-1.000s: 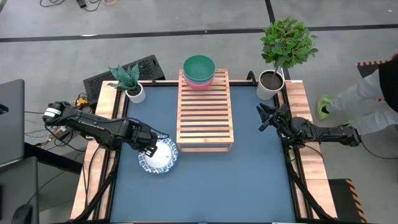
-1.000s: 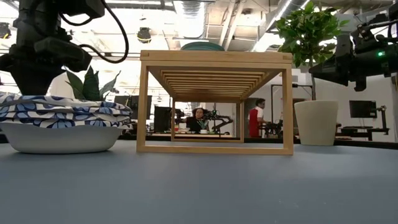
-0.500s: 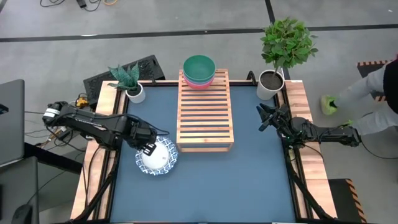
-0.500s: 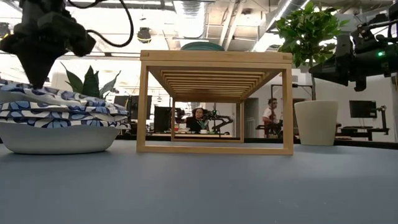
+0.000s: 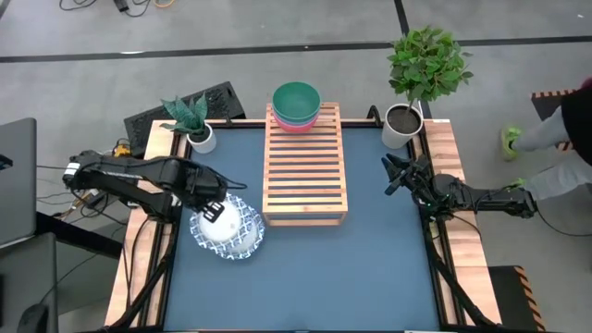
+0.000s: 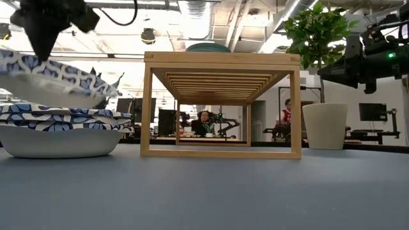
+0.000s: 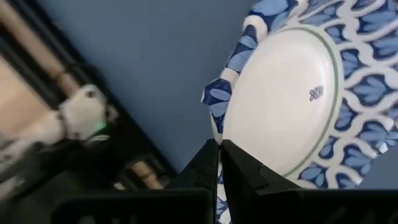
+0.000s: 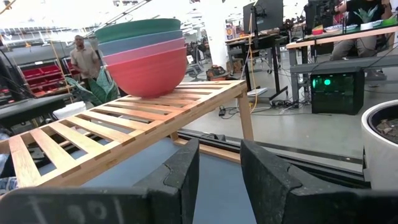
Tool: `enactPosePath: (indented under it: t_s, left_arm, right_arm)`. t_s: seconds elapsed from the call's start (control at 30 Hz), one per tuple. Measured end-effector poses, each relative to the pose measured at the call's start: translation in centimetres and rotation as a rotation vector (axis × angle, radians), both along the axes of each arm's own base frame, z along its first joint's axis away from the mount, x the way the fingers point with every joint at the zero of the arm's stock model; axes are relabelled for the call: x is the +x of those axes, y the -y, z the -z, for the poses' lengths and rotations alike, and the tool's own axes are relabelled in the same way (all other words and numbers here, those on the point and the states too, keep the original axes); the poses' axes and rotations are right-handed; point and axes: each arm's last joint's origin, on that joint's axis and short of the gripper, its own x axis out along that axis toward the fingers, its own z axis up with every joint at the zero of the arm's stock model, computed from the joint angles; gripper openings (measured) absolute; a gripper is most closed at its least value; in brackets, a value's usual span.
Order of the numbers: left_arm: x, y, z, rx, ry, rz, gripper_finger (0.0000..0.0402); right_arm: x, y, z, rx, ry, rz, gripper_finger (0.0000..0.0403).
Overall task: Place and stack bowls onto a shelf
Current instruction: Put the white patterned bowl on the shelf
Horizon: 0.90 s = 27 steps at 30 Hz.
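Two shallow blue-and-white patterned bowls are at the table's left. The lower one (image 6: 61,134) rests on the blue tabletop by its base. My left gripper (image 5: 215,211) is shut on the upper one (image 6: 48,76), which it holds tilted above the lower. The slatted light-wood shelf (image 5: 305,171) stands mid-table. A stack of bowls (image 5: 296,104) sits on the shelf's far end, a teal-green bowl on top and a pink bowl (image 8: 149,71) at the bottom. My right gripper (image 5: 398,176) is open and empty at the table's right side, level with the shelf top. My left gripper pinches the upper patterned bowl's rim (image 7: 216,127) between its two fingers, on the bowl's left side. The fingers come from above, pointing down. The bowl hangs tilted, its held side high and its opposite side (image 6: 102,96) low, just over the lower bowl.
A small white pot with a spiky plant (image 5: 199,137) stands at the far left corner. A larger white pot with a leafy plant (image 5: 403,125) stands at the far right. A person (image 5: 555,139) stands beyond the table's right edge. There is bare tabletop (image 5: 314,268) in front of the shelf.
My left gripper has gone up and a little toward the table's left edge with the upper patterned bowl's rim. That bowl has tipped and come up off the lower bowl, held side first. The lower bowl has stayed in place.
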Motion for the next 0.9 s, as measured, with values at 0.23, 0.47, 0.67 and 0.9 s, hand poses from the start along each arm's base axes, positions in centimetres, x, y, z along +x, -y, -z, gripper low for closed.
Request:
enactPosePath:
  t_s: [0.23,0.47,0.67,0.9]
  left_arm:
    - [-0.2,-1.1,-5.2,0.139,0.141,-0.01,0.0]
    - [-0.8,-2.6,-10.8,0.3,0.357,-0.031,0.0]
    - [-0.4,-4.5,-13.4,0.463,0.527,-0.087,0.0]
    - [3.5,-7.4,-14.1,0.457,0.706,0.008,0.0]
  right_arm:
    - [0.0,0.0,0.0,0.0,0.0,0.0,0.0143]
    - [0.0,0.0,0.0,0.0,0.0,0.0,0.0143]
    - [0.0,0.0,0.0,0.0,0.0,0.0,0.0143]
    - [0.0,0.0,0.0,-0.001,-0.001,0.001,0.0143]
